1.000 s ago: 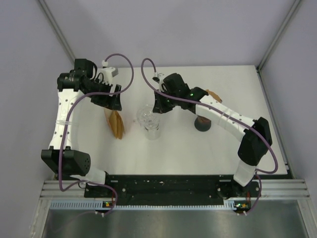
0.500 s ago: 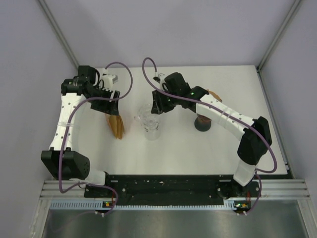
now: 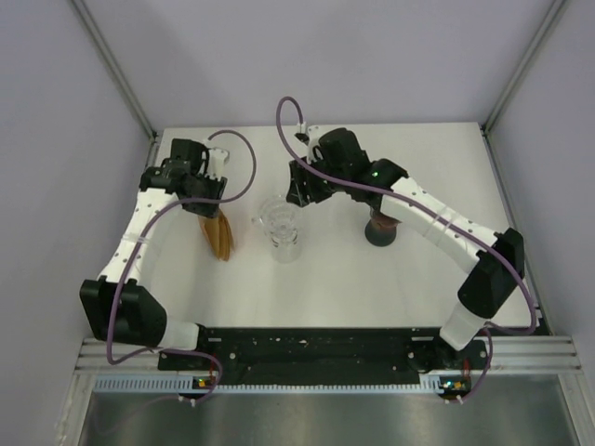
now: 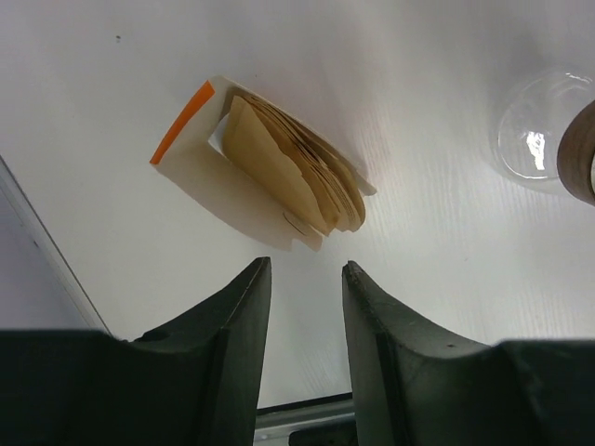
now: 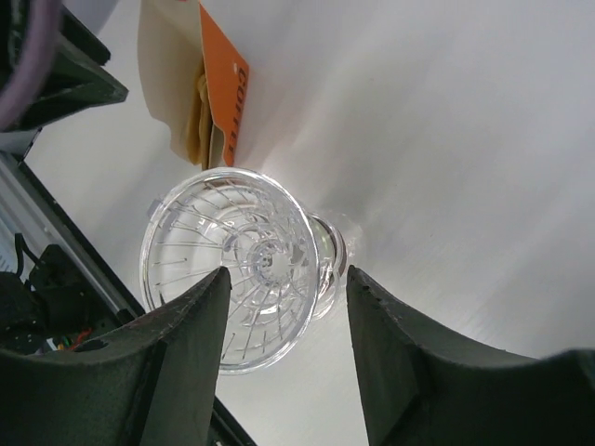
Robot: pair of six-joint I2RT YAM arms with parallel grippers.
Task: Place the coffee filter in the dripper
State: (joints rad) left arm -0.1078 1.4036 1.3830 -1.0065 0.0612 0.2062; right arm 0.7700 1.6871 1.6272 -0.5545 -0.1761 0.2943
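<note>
The coffee filters (image 4: 293,172) lie stacked in an open white and orange packet (image 4: 182,135) on the bench (image 3: 335,279), just to the left of the dripper (image 3: 282,228). None is in the dripper yet. Their loose edges fan out, which should let one sheet be pinched off. The dripper stands upright with its mouth up and empty, near enough for a short carry.

The left arm (image 3: 130,251) bends in from the bench's left edge, with its wrist above the packet's far end. The left jaws are apart and hold nothing, and the filters lie beyond their tips.

The right arm (image 3: 428,218) reaches across to just behind the dripper. The right jaws are apart too, framing the dripper (image 5: 232,283) from above, likely to steady it. I cannot tell if they touch it
</note>
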